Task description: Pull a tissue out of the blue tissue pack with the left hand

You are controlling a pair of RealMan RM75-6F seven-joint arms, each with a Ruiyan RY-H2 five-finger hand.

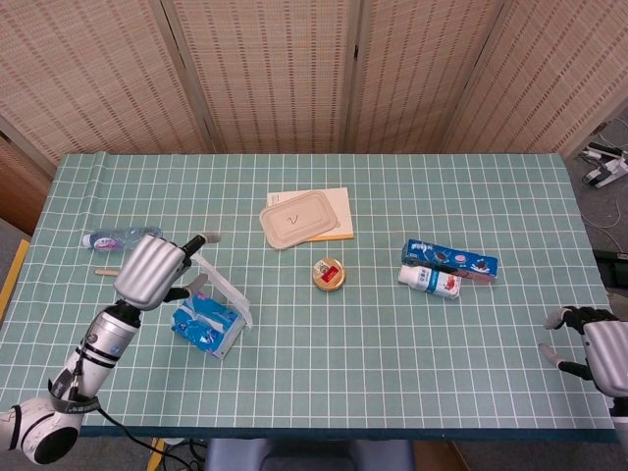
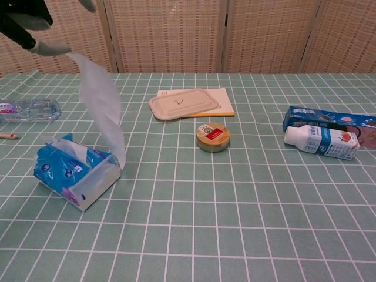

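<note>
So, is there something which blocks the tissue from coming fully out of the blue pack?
Nothing visible does. The left hand holds the tissue raised above the blue tissue pack; only its lower end hangs by the pack. The water bottle lies apart behind.

You see one blue tissue pack (image 2: 71,171) and one tissue (image 2: 101,106) drawn up from it, two hands: the left hand (image 1: 154,269) and the right hand (image 1: 595,347). There are two bottles, one clear water bottle (image 2: 28,110) and one white bottle (image 2: 322,141), one blue snack box (image 2: 329,120), one round tin (image 2: 212,137), one beige lidded tray (image 2: 184,103), one orange-edged notepad (image 1: 334,209) and one wooden stick (image 1: 106,271)
</note>
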